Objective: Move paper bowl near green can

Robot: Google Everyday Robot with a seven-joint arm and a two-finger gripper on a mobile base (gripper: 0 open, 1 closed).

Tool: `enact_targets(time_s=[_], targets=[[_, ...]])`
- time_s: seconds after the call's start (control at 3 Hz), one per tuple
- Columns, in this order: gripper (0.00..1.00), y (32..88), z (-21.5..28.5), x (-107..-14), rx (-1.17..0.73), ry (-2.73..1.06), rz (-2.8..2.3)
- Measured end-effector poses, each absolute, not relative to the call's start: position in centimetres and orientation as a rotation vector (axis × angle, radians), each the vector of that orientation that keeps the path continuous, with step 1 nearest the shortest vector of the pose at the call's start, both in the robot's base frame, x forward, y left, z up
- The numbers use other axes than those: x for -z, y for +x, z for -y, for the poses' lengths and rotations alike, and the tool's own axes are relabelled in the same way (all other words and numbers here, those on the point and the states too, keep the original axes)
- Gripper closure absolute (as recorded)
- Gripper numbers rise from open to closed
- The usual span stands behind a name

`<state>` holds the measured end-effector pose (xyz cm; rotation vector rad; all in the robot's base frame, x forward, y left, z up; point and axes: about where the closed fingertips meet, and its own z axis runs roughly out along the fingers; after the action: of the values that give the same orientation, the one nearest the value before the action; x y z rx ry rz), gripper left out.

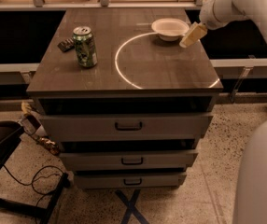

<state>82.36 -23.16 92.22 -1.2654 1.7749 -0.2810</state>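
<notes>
Green can [85, 46] stands upright at the counter's [171, 76] left side, silver top with pull tab up. It carries whitish mottled markings, but no brand or lettering can be read. A small dark flat object [66, 44] lies just beside it, to its left and slightly behind. Paper bowl [170, 28] sits right way up toward the far right corner, well apart from the can. Claw [193, 35], tan, hangs at the end of the white arm [236, 6], angled downward, just beside the bowl's right rim. It is open, but cannot tell whether it touches the rim; it holds nothing that shows. A thin bright arc [118, 62] curves across the counter between can and bowl, and that middle stretch is bare. The bowl is close to the right edge and the can is set in from the left edge. Three drawers [129, 125] with dark handles sit below the front edge.
</notes>
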Motion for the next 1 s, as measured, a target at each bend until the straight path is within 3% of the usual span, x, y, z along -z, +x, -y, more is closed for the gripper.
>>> enact_targets(time_s=[1.0], targets=[[0.00, 87.2, 20.2, -87.7, 0.140, -1.228, -1.735]])
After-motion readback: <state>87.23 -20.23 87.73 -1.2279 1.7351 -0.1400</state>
